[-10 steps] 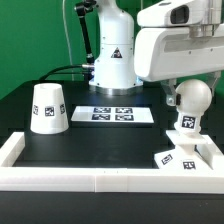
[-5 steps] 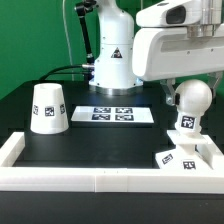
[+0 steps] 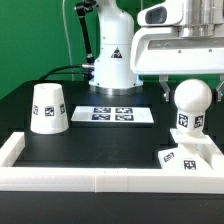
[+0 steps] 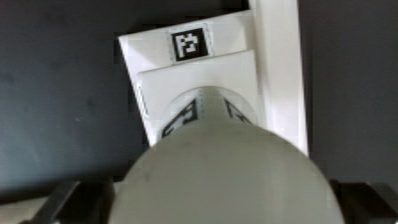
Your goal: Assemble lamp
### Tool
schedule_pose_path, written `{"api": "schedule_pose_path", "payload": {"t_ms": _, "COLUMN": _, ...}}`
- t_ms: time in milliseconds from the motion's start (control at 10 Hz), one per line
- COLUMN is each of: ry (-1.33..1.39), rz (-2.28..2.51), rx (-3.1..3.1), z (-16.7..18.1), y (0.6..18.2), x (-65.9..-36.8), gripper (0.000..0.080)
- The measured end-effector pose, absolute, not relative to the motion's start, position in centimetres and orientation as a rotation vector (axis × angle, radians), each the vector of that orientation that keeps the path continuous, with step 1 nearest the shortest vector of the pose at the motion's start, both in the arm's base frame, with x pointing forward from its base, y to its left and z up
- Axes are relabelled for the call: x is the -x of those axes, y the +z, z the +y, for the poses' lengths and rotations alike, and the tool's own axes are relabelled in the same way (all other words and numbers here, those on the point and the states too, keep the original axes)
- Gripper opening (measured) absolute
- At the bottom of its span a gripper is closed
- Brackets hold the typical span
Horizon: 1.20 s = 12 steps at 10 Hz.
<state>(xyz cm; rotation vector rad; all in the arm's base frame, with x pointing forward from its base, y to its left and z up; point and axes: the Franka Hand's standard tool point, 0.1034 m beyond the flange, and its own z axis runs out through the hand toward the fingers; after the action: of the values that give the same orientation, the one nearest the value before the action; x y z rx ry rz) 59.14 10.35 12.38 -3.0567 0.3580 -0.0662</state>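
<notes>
The ball-shaped bulb (image 3: 190, 100) stands upright with its tagged neck on the small square base (image 3: 186, 158), at the exterior view's right, next to the white wall. My gripper (image 3: 185, 78) is closed around the bulb's ball. In the wrist view the bulb (image 4: 222, 160) fills the space between the dark fingers (image 4: 71, 203), with a finger against it on each side, and the base (image 4: 187, 60) lies under it. The cone shade (image 3: 47, 107) stands alone at the exterior view's left.
The marker board (image 3: 120, 114) lies in the middle at the back. A white wall (image 3: 100, 178) runs along the front and up both sides of the black table. The arm's white pedestal (image 3: 113, 55) stands behind the marker board.
My gripper has turned at the bulb, so the whole ball now shows. The bulb still stands upright on the base. The shade has not moved.
</notes>
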Motion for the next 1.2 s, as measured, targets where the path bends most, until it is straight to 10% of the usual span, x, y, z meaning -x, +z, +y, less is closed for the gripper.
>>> {"api": "schedule_pose_path", "payload": {"t_ms": 1200, "ry": 0.091, "rz": 1.782, "rx": 2.41, "z": 12.4, "y": 12.4, "x": -58.9, "gripper": 0.0579}}
